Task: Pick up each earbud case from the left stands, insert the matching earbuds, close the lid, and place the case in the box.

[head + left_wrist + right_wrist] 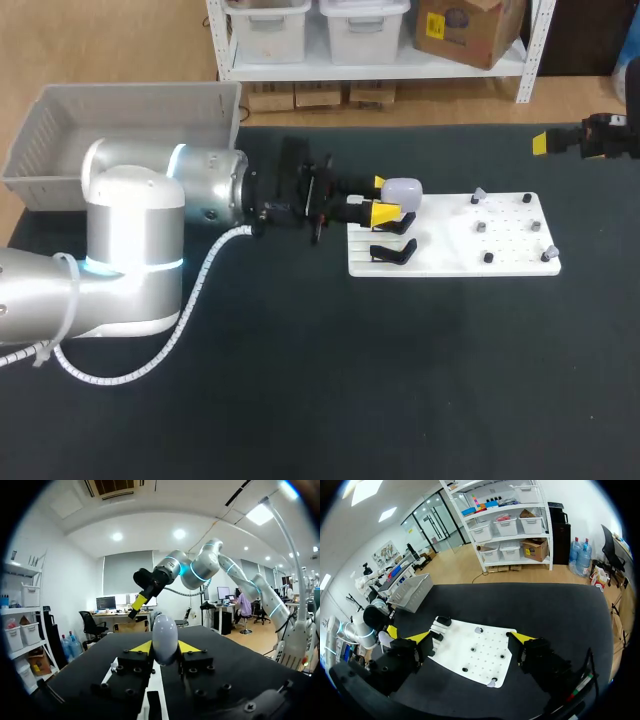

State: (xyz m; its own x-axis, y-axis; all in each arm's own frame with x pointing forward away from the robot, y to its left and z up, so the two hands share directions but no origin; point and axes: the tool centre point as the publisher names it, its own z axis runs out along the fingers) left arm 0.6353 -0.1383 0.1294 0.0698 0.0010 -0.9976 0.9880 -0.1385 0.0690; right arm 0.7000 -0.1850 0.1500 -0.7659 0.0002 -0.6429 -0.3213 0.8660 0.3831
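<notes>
Pale lilac earbud case (402,190): held upright above the left end of the white board (450,255), between the two fingers of the left arm. In the left wrist view its rounded top rises above both fingers.
Left arm (200,190): comes in from the left. The forearm lies level and low over the desk (400,400), and the wrist points along the desk toward the board.
Left jaws: pinching the earbud case from two sides, with one of the yellow tips (142,646) against each flank.
Right arm (608,137): at the far right edge of the desk, raised above it and well apart from the board. Its wrist view looks down over the whole board.
Right jaws: spread wide with only air between them, one fingertip (524,638) on either side of the board as seen from the wrist.
Black stands (396,251): on the left end of the board, lower than the case.
Earbuds (481,227): small grey pieces set apart from each other over the right half of the board. They are too small to tell which is which.
Box (60,130): grey slotted bin at the far left corner of the desk, behind the left arm.
</notes>
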